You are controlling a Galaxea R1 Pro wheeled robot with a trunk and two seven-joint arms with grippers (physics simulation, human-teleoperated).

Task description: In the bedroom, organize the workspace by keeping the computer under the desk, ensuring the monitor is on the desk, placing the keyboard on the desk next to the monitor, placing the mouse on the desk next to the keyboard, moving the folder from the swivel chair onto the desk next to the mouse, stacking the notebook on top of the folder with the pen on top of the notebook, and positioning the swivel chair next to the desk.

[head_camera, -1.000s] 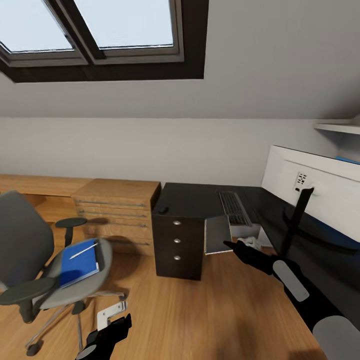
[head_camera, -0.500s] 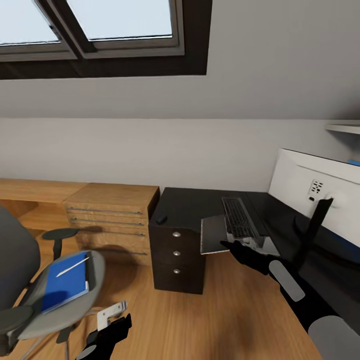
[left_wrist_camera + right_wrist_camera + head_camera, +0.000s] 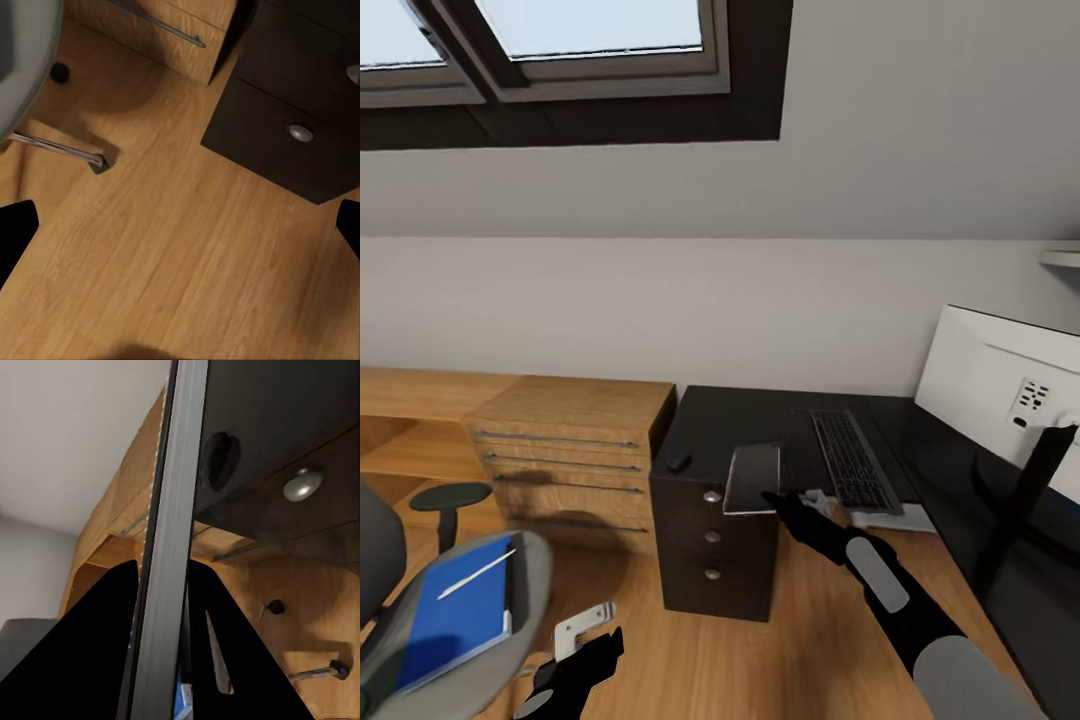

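Notebook [image 3: 752, 479] is clamped in your right gripper [image 3: 772, 497], just beside the mouse [image 3: 679, 462] over the tabletop [image 3: 760, 420]; left gripper [image 3: 180, 225] hangs spread apart.

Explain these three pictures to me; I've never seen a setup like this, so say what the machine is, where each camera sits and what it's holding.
It is a simulated two-armed wheeled robot. The head view looks down over both arms. The right gripper is shut on the grey notebook, above the black desk, where the keyboard, mouse and monitor sit. The blue folder with the pen lies on the swivel chair. The right wrist view shows the notebook edge-on between the fingers. The left wrist view looks down at the floor.
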